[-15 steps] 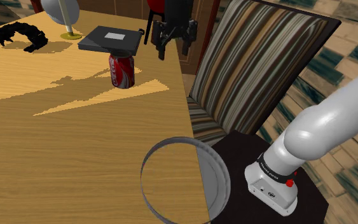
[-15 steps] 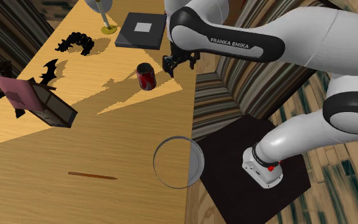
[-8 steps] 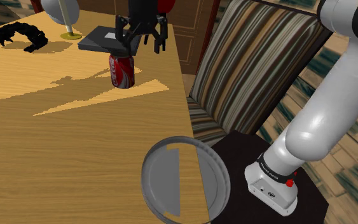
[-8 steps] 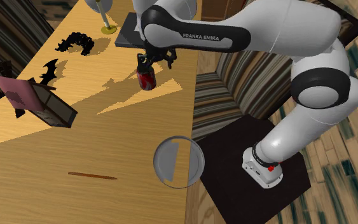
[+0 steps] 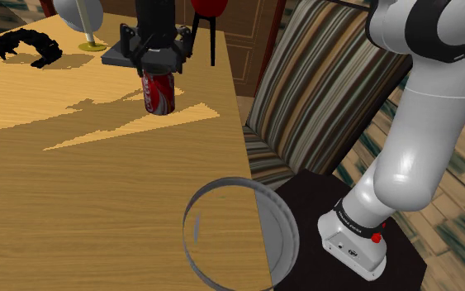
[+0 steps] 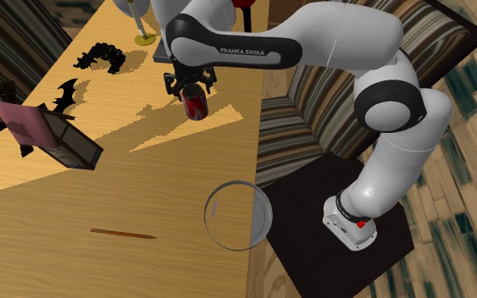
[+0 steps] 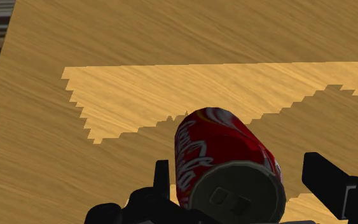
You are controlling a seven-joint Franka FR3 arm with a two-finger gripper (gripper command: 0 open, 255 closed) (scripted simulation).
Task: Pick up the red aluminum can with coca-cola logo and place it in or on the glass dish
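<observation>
Red can point(image 7: 225, 159) is standing upright on the desk point(image 5: 73, 198), near the far edge in the shoulder view, right by the bright wedge of light. The tool point(image 5: 158, 70) hangs straight over it, released. In the wrist view its two black fingers point(image 7: 327, 181) sit either side of the can's top with a gap showing, at least on one side, so nothing is gripped yet.

What I'd worry about from here:

- The can doesn't look centred between the fingers. One seems closer than the other, so on closing the near one probably hits first and shoves or tips the can before the other arrives.
- It's a smooth round wall. A pinch too high near the rim could let it slide or swing on the way up.
- There's a dark flat box point(image 6: 185, 38) just behind the can, so a sloppy descent could clip it.
- The glass dish point(image 5: 222, 183) is well apart from the can, at the near end of the desk, and part of it looks to hang past the desk's edge. Set the can on that overhanging side and I'd guess the whole thing tips off.

The can itself is red with the white script logo down the side and a dull grey top with a pull tab. It looks full-shaped, with no dents that I can make out.
</observation>
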